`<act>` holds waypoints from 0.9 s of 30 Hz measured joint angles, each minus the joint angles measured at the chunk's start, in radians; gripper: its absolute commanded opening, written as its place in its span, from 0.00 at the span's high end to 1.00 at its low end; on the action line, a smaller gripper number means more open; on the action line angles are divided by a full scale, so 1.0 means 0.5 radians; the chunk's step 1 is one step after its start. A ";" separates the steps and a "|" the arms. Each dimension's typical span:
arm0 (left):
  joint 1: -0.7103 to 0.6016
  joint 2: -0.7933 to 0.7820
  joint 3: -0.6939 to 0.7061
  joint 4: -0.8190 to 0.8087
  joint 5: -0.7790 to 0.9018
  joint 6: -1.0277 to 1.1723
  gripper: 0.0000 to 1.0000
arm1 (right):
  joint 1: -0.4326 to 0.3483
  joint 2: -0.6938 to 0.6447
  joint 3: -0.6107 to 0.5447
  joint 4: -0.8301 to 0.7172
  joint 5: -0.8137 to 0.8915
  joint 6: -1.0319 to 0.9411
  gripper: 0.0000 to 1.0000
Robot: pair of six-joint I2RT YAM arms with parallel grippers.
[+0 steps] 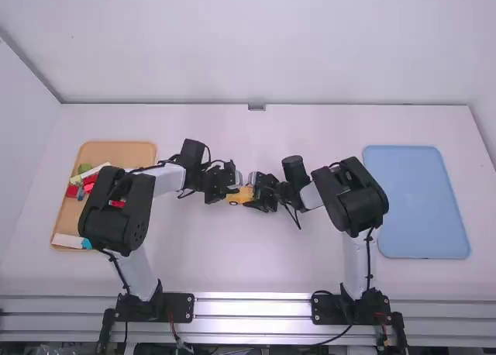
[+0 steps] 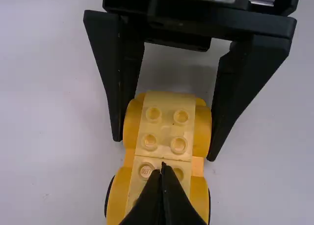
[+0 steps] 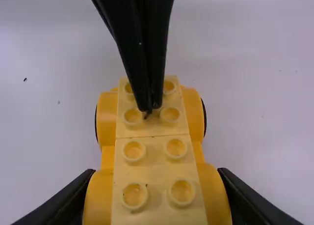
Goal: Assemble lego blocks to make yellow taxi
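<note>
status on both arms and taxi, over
Right end effector clamped on yellow car. Left end effector shut, tips over studs at opposite end. Left tips partly block those studs.

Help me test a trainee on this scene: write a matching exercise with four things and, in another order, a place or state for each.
1. Left gripper
2. Right gripper
3. Blue tray
4. Red blocks

A. In the tan tray
B. Jaws on both sides of the yellow car body
C. On the table's right side
D. Jaws shut together, over the yellow car body

Pairs: 1-D, 2-B, 3-C, 4-A
</note>
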State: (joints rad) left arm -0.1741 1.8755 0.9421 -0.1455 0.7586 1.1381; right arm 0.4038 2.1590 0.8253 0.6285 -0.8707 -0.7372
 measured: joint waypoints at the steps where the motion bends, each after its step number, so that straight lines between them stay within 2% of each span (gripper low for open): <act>1: 0.000 0.000 0.005 -0.012 0.001 0.002 0.98 | 0.000 0.000 0.000 0.002 0.000 0.002 0.42; 6: 0.020 -0.006 0.080 -0.203 -0.002 0.002 0.98 | 0.005 0.000 0.000 0.000 -0.010 -0.002 0.42; 7: 0.048 -0.025 0.102 -0.268 0.009 0.002 0.95 | 0.004 0.000 0.000 -0.001 -0.009 -0.003 0.42; 8: 0.082 -0.059 0.122 -0.313 0.029 0.002 0.84 | 0.004 0.000 0.000 -0.002 -0.011 -0.004 0.42; 9: 0.129 -0.121 0.153 -0.356 0.063 0.001 0.01 | 0.004 0.000 0.000 -0.002 -0.011 -0.002 0.36; 10: 0.153 -0.158 0.167 -0.369 0.081 -0.009 0.01 | 0.005 0.000 0.000 -0.002 -0.011 -0.002 0.34; 15: 0.349 -0.552 0.284 -0.294 0.133 -0.317 0.01 | -0.002 -0.002 0.000 -0.040 0.016 0.002 0.01; 19: 0.443 -0.755 0.303 -0.296 -0.059 -0.691 0.01 | -0.034 -0.113 0.000 -0.359 0.046 0.007 0.01; 21: 0.478 -0.844 0.285 -0.304 -0.260 -0.957 0.01 | -0.071 -0.298 0.012 -0.711 0.112 -0.040 0.01; 27: 0.546 -1.025 0.143 -0.278 -0.636 -1.392 0.01 | -0.152 -0.716 0.210 -1.270 0.209 -0.150 0.01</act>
State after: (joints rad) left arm 0.0986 1.3632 1.0134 -0.2844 0.4408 0.4419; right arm 0.3279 1.8008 0.9302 -0.0063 -0.7662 -0.8124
